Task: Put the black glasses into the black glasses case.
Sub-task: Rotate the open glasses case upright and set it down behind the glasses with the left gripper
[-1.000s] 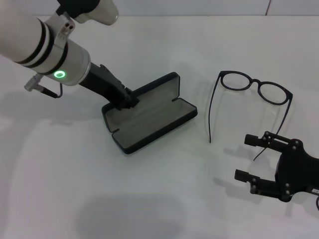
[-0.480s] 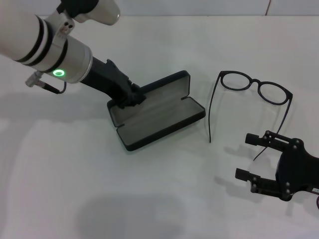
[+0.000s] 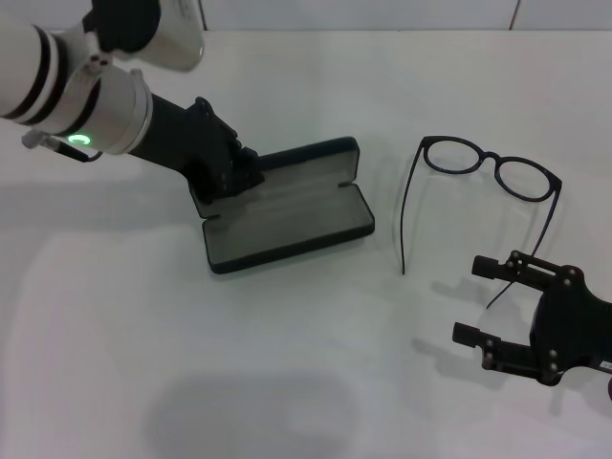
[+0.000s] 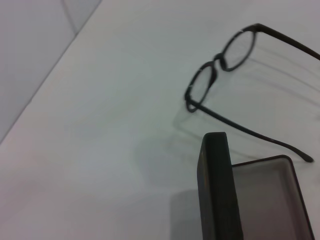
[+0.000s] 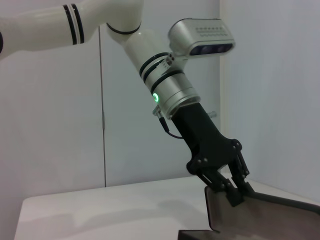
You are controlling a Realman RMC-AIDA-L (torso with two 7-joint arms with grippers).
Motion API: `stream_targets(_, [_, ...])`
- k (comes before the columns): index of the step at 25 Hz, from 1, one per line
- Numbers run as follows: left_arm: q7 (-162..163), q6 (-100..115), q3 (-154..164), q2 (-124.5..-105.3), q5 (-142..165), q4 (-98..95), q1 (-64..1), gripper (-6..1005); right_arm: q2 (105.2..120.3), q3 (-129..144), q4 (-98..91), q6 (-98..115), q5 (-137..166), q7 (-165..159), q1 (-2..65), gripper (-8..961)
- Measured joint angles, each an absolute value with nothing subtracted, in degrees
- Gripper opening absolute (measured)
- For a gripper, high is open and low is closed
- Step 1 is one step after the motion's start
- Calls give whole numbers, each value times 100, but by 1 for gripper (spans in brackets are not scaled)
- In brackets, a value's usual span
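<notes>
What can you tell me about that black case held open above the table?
The glasses case is a rectangular hard shell with rounded corners, matte black outside and grey-lined inside. It is held open above the white table, its tray flat and empty, its lid raised along the far edge. The left hand is closed on the lid's end corner. The glasses lie apart to its right, not touching it.

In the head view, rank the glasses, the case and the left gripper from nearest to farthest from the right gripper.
From the right gripper, near right:
1. Glasses, just beyond it; one temple tip ends beside its fingers.
2. Case, open, mid-table to the left.
3. Left gripper, at the case's far left end, clamped on the lid.
</notes>
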State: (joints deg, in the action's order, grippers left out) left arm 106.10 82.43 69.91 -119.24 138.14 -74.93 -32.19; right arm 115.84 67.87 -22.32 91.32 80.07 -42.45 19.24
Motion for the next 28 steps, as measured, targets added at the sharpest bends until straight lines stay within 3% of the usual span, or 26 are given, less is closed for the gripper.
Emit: stream_targets(28, [8887,7834,7183,-11986,13108,-7234,-3006,199,11584,6808,-2223,9141,7997,-4245,1943,749])
